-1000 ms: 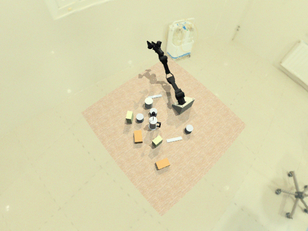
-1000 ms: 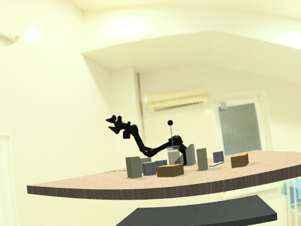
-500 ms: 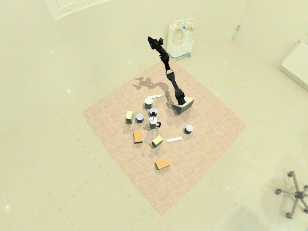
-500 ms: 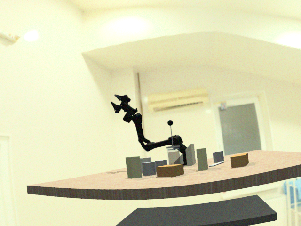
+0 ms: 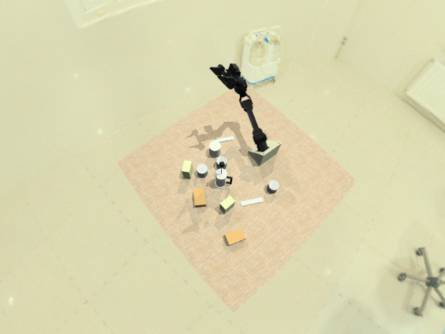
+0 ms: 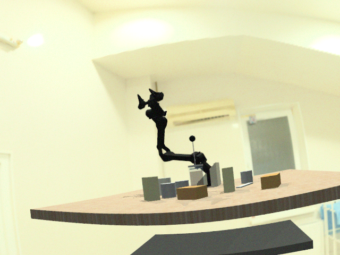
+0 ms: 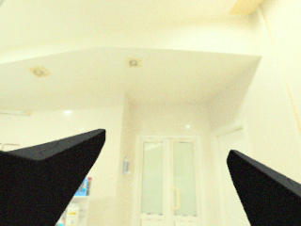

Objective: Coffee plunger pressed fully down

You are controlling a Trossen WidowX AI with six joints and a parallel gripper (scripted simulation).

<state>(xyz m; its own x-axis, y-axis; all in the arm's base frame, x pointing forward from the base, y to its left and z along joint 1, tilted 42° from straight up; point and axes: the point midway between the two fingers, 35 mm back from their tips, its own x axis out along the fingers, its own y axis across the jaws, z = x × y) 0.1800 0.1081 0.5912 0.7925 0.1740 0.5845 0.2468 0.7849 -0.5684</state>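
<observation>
The coffee press (image 5: 220, 179) (image 6: 196, 178) stands upright among other objects on the table, its black handle (image 5: 229, 180) showing in the top view. Its black plunger knob (image 5: 221, 163) (image 6: 192, 138) is high above the lid, with a long length of thin rod (image 6: 194, 153) exposed. My gripper (image 5: 215, 72) (image 6: 143, 92) (image 7: 166, 145) is open and empty. It is raised high, well away from the press and above knob height, with its fingers pointing upward. The wrist view shows both fingers spread against walls and ceiling; the press is not in that view.
Grey cylinders (image 5: 215, 148) (image 5: 201, 170) stand near the press, another (image 5: 221, 158) right beside it, and one (image 5: 272, 186) farther right. Green blocks (image 5: 186, 168) (image 5: 227, 204), orange blocks (image 5: 199, 197) (image 5: 235, 236) and white strips (image 5: 225, 139) (image 5: 252, 201) lie around. The arm's wedge-shaped base (image 5: 265, 154) is beyond the press.
</observation>
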